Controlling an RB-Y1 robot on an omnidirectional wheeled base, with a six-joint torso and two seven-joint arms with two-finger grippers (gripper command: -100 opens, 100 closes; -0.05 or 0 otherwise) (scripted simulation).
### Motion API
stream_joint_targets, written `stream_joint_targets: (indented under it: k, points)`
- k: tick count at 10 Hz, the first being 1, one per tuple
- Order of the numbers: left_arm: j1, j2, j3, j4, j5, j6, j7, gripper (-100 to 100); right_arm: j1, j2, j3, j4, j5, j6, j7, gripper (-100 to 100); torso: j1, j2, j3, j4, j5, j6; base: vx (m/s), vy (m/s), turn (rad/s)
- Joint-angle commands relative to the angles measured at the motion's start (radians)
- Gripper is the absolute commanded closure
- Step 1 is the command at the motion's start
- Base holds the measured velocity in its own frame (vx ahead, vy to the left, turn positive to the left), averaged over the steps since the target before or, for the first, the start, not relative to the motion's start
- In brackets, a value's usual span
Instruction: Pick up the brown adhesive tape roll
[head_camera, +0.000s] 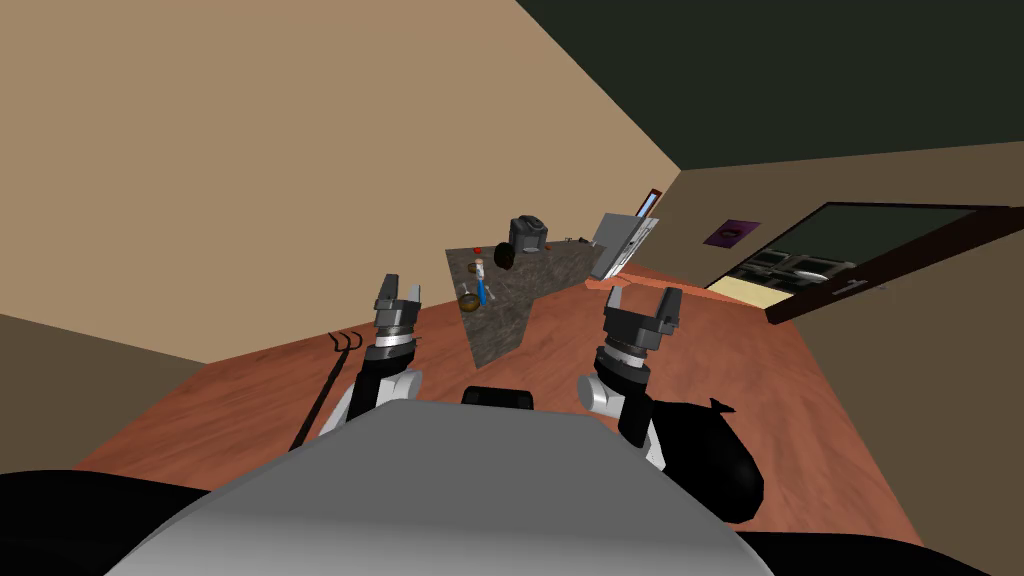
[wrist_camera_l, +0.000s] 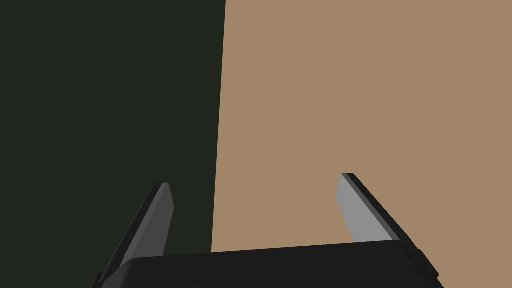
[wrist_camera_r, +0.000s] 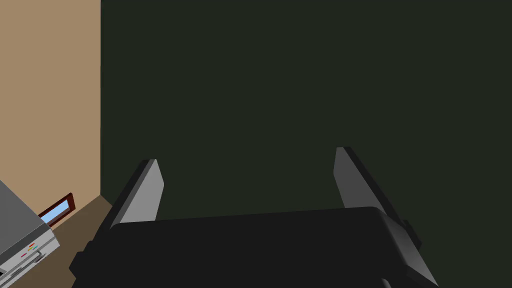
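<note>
The head view is showing the brown tape roll (head_camera: 468, 301) as a small brownish ring lying on a dark speckled table (head_camera: 495, 322), close to the table's near left edge and just beside an upright blue bottle (head_camera: 481, 284). Farther back on the same top, a black roll-like thing (head_camera: 504, 257) is standing beside a bulky dark grey object (head_camera: 528, 235). At the table's far end a grey machine (head_camera: 620, 244) is standing by the wall. The right wrist view is catching that machine (wrist_camera_r: 22, 240) up close, with small coloured marks on its front and a red-framed window (wrist_camera_r: 57, 209) just behind it. The left gripper (head_camera: 400, 288) and the right gripper (head_camera: 645, 297) are both hanging in the air well short of the table, with reddish wooden floor (head_camera: 250, 400) lying between. In the left wrist view, the left gripper (wrist_camera_l: 255, 179) is holding its fingers wide apart with nothing between them. The right gripper (wrist_camera_r: 247, 154) is doing the same. A long black tool (head_camera: 325, 390) is lying on the floor to the left, and a black bag-like shape (head_camera: 715, 460) is sitting to the right, far from an open dark door (head_camera: 880, 282).
</note>
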Motion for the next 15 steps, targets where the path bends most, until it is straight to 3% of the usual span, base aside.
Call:
stream_joint_targets:
  k: [1,6,9,15]
  points:
    - [0.0,0.034,-0.001,-0.001,-0.004,0.006,0.008,-100,0.0,0.0,0.0,0.0,0.0,0.0,0.0,0,0.0,0.0,0.0,0.0,0.0,0.0,-0.019,0.004,-0.012]
    - [0.005,0.18,-0.012,-0.004,-0.021,0.04,0.052,-100,0.0,0.0,0.0,0.0,0.0,0.0,0.0,0,0.0,0.003,0.002,0.001,0.0,0.0,-0.048,0.002,-0.024]
    - [0.007,0.244,-0.016,-0.005,-0.023,0.054,0.068,-100,0.0,0.0,0.0,0.0,0.0,0.0,0.0,0,0.0,0.002,0.001,0.001,0.0,0.0,-0.032,-0.004,-0.021]
    - [0.013,0.427,-0.037,-0.007,-0.022,0.103,0.124,-100,0.0,0.0,0.0,0.0,0.0,0.0,0.0,0,-0.001,0.003,0.002,0.001,0.0,0.0,-0.036,-0.008,-0.028]
